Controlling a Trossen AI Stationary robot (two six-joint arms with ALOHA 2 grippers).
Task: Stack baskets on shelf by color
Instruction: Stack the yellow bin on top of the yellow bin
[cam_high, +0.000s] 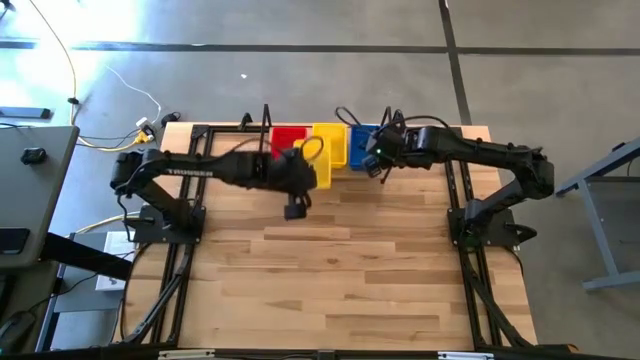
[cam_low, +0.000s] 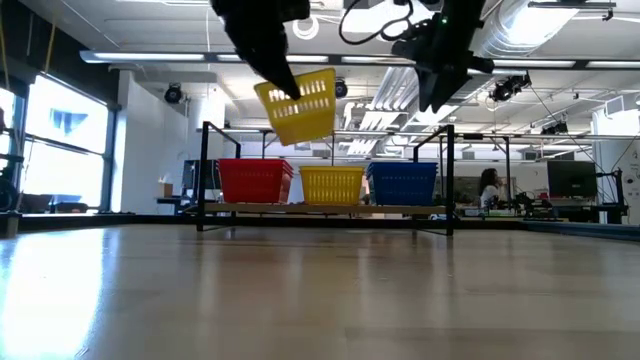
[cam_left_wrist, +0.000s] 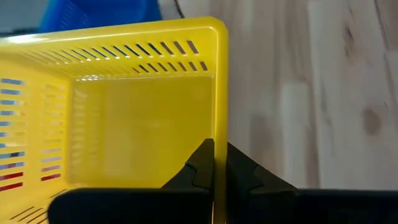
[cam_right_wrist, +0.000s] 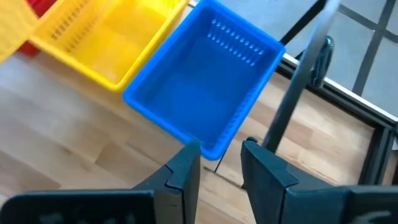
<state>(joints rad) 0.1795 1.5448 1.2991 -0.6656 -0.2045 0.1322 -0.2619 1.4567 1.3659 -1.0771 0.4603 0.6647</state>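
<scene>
A black-rod shelf at the table's far edge carries a red basket, a yellow basket and a blue basket, side by side on their bottoms. My left gripper is shut on another yellow basket, which hangs high in front of the shelf, between the red and yellow ones. My right gripper stands open in the air above the blue basket's near corner, with nothing between its fingers. My left gripper pinches the held yellow basket's side wall at its rim, one finger inside the basket and one outside. The fingers slant down from the table's left and near side. The basket is lifted clear and tilted, hanging below the fingers.
Bare wooden tabletop stretches from the shelf to the near edge. Black frame rails run along both sides by the arm bases. Beyond the table is a room with desks and a person.
</scene>
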